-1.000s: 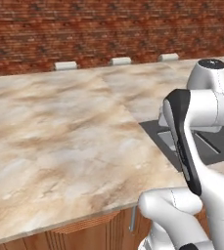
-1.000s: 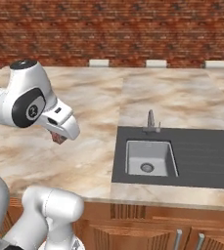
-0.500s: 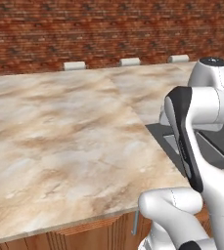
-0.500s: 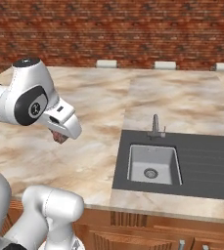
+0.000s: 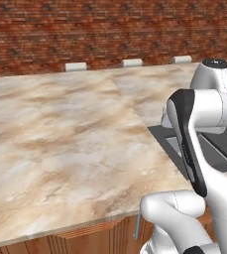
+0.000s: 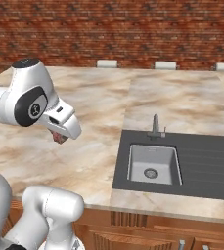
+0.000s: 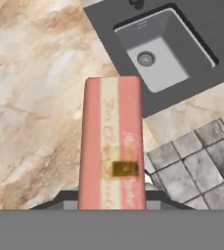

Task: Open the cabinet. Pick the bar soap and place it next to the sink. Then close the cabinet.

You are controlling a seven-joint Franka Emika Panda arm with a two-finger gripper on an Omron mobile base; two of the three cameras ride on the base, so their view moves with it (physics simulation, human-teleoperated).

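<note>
Left base view: the white arm rises at 4 o'clock over the marbled table (image 5: 65, 134).

Right base view: the fingers (image 6: 59, 137) hang above the table at 9 o'clock of the sink (image 6: 152, 165), a reddish bit between them.

Hand view: the fingers are closed on the bar soap (image 7: 113, 141); the sink basin lies at 1 o'clock, tiled floor (image 7: 201, 161) at 4 o'clock.

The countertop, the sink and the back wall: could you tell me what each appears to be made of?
Countertop: polished stone, likely marble, going by the beige and brown veining and soft sheen.
Sink: its basin looks like matte grey metal or composite, set in a dark grey surround; the look leaves it open.
Back wall: red-brown brick, shown by staggered courses with pale mortar lines.
</note>
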